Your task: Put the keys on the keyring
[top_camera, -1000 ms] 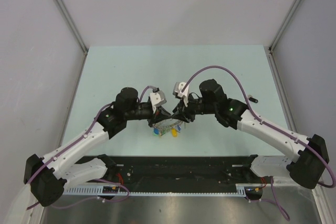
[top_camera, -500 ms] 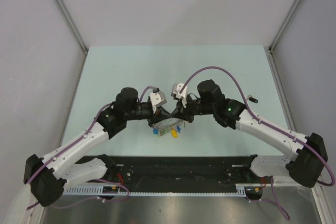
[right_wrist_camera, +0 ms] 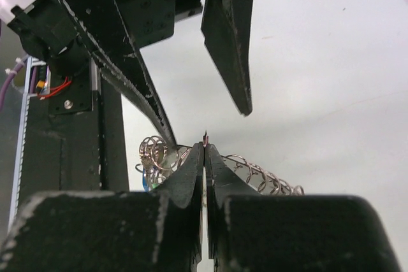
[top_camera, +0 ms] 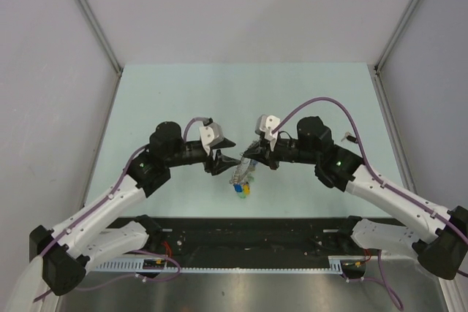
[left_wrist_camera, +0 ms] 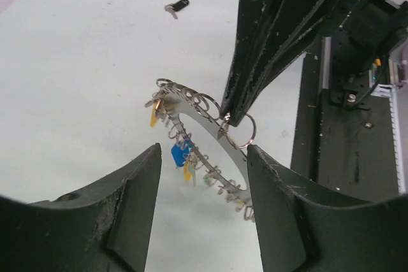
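Left gripper (top_camera: 225, 156) fingers stand open; right gripper (right_wrist_camera: 204, 148) fingers pinch the keyring (left_wrist_camera: 210, 138) (keys (left_wrist_camera: 179, 155) dangling) toward the table's (top_camera: 183, 93) near edge.

Bright, even overhead light; faint soft shadows on the pale mint-green tabletop (top_camera: 307, 93), washed near white in wrist views. Near black gripper fingers (left_wrist_camera: 127, 221) blur; the grey coiled metal keyring (left_wrist_camera: 191, 113) glints.

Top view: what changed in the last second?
The left tool rose a little and now stands open, clear of the keyring. The right tool closed on the keyring. The loose black key stayed put.
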`<action>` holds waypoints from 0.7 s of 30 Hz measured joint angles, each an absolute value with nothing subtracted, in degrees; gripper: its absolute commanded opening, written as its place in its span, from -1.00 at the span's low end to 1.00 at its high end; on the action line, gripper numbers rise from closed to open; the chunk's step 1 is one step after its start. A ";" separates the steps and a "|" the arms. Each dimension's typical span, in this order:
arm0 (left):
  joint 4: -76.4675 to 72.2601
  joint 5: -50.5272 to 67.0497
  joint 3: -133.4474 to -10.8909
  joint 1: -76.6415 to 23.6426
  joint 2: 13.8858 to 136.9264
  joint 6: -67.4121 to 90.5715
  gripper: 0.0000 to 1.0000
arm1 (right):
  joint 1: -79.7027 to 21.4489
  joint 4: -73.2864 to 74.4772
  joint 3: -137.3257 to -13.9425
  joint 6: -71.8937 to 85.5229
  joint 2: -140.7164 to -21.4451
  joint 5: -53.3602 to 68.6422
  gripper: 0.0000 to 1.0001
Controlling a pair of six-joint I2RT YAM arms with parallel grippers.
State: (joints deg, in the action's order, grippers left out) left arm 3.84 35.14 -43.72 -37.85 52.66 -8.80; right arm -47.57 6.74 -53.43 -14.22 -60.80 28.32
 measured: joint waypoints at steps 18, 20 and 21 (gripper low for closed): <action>-9.45 47.37 -41.34 -37.85 55.72 4.14 0.27 | -47.11 -17.85 -40.34 -5.76 -55.81 28.25 -1.00; -11.25 48.36 -40.99 -37.76 55.88 5.85 0.28 | -47.07 -19.40 -39.44 -5.30 -55.64 28.03 -1.00; -11.92 48.66 -40.86 -37.71 55.88 6.70 0.29 | -47.00 -19.90 -39.16 -4.99 -55.59 27.92 -1.00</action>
State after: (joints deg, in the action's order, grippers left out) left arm -11.92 48.66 -40.86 -37.71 55.88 6.70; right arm -47.00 -19.90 -39.16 -4.99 -55.59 27.92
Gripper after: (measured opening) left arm 0.636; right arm 0.009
